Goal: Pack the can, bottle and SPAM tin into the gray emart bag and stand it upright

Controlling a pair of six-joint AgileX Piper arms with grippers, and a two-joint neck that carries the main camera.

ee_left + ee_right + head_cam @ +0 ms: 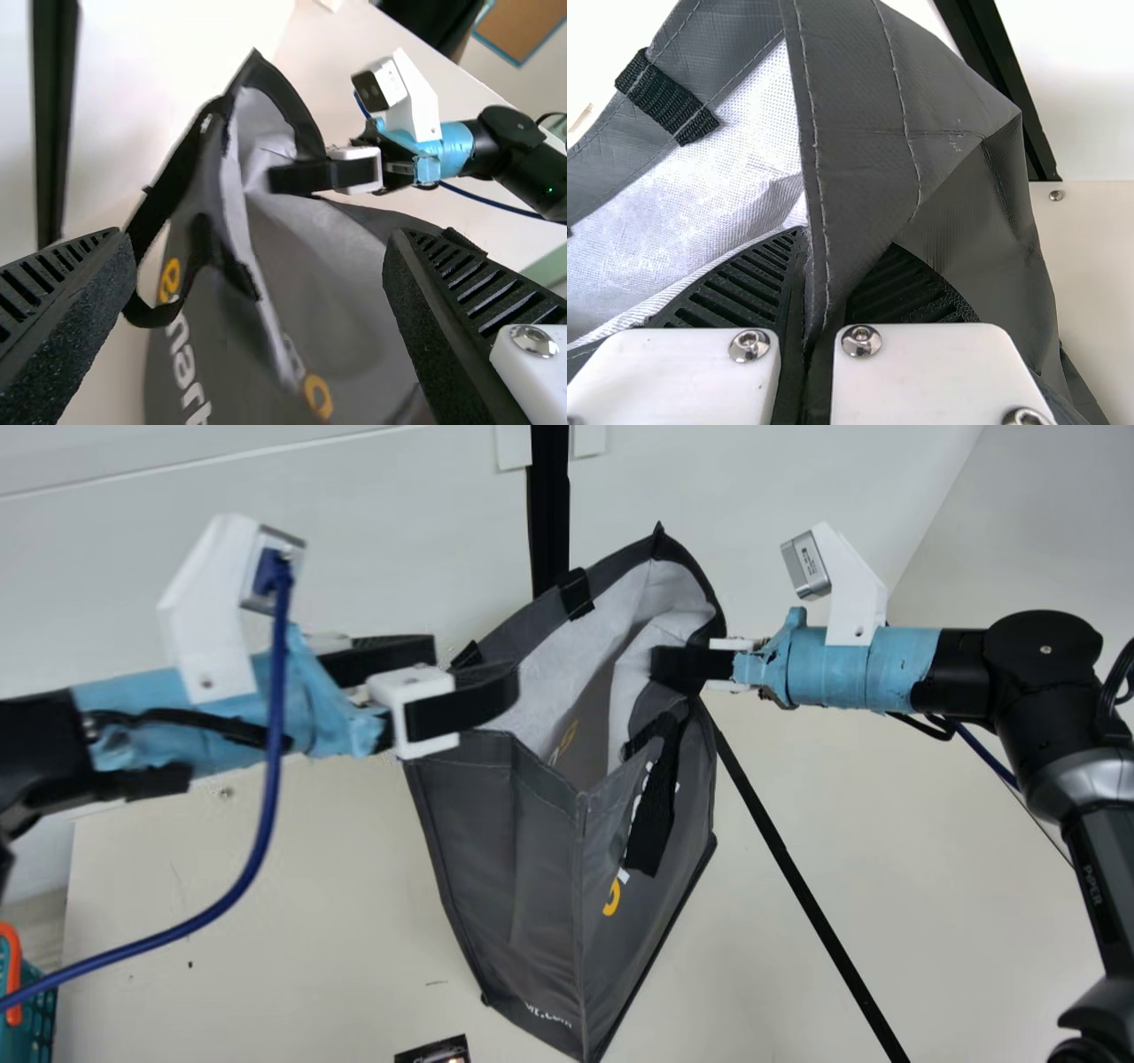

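- At the main view's bottom edge, a dark item (434, 1051) was partly seen on the desk (266, 921); it could not be told which thing it was. By its place just beside the bag (540, 850), it had probably been left to be packed.
- At the left edge, a teal basket (40, 1005) with an orange handle was seen, well apart from the bag, so the packing space was not crowded by it.
- The bag was held with its mouth gaping and its pale lining (580, 646) exposed, presumably so that things could be dropped in or its shape corrected. Whether its base was borne by the desk could not be told, nor whether the can, bottle or SPAM tin lay inside.
- The left hand (474, 669) was spread wide at the near side of the mouth, with nothing pinched. By that placing, a grip on the rim seemed to be intended, so that the load could be shared.
- Beyond it, the rim was pinched firmly in the right hand (687, 666), and the cloth was creased there. By this hold the far side was kept from slumping; were it released too soon, the soft wall might be folded inward and the mouth closed.
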